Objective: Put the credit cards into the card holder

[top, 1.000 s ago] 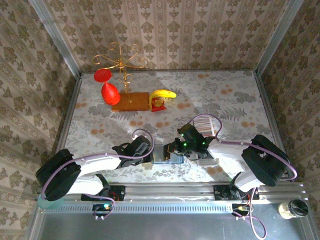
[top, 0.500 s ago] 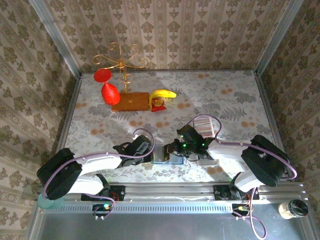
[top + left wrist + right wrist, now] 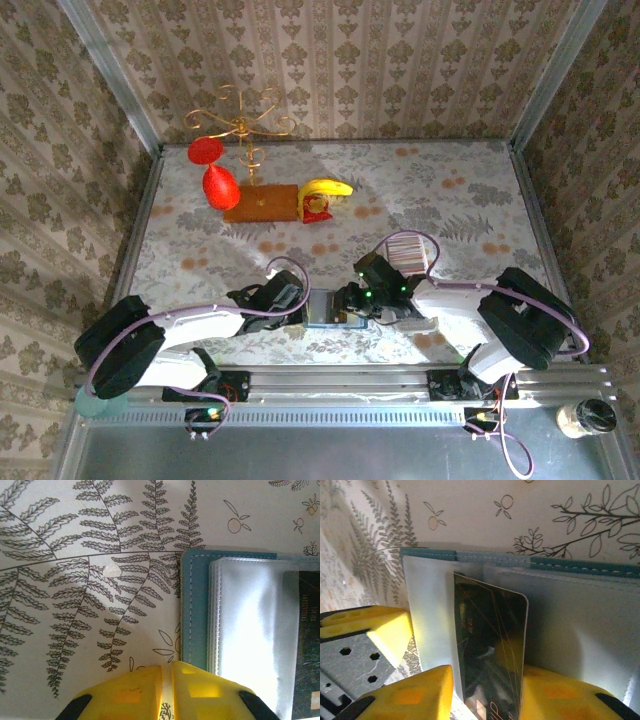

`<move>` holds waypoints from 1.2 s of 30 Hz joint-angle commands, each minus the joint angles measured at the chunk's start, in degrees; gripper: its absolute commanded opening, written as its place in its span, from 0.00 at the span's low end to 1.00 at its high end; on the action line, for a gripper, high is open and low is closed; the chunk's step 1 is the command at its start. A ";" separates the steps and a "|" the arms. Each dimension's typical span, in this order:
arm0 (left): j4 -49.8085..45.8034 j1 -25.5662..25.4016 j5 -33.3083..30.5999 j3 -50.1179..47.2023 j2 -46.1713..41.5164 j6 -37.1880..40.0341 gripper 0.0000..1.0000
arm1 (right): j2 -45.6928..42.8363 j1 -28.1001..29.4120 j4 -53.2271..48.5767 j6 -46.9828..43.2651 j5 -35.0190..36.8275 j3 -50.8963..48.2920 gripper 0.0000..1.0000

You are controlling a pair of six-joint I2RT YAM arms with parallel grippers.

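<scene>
Teal-blue folding card holder lies open, dark glossy credit card partway in its clear sleeve. Right gripper is parted around it, left gripper closed alongside. Unsupported, the card could easily flop out.

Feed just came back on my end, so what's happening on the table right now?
The card holder lies open on the table between both arms. The right tool has a dark card standing partway in one of the holder's clear sleeves, jaws apart around it; I can't tell whether they touch it. The left tool is closed at the holder's edge, apparently steadying it. A stack of cards waits farther back by the right arm.
</scene>
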 commanded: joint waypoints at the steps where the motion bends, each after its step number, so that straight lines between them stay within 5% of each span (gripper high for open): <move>1: 3.21 -0.94 2.78 -0.30 3.14 -0.54 0.14 | 1.32 0.63 -5.60 -2.73 1.56 2.88 0.37; 11: 3.73 -1.07 2.87 -0.54 3.57 -0.85 0.12 | 4.77 3.18 -9.12 -4.18 2.44 8.47 0.29; 22: 3.57 -1.17 2.61 -0.81 2.87 -0.89 0.11 | 3.58 3.85 -15.97 -6.72 6.92 10.72 0.34; 26: 3.57 -1.25 2.60 -0.91 2.84 -0.89 0.10 | 4.63 4.42 -14.80 -6.29 5.94 10.62 0.26; 36: 3.97 -1.69 2.62 -0.99 3.04 -1.26 0.09 | 7.83 6.19 -14.28 -6.21 5.38 14.55 0.26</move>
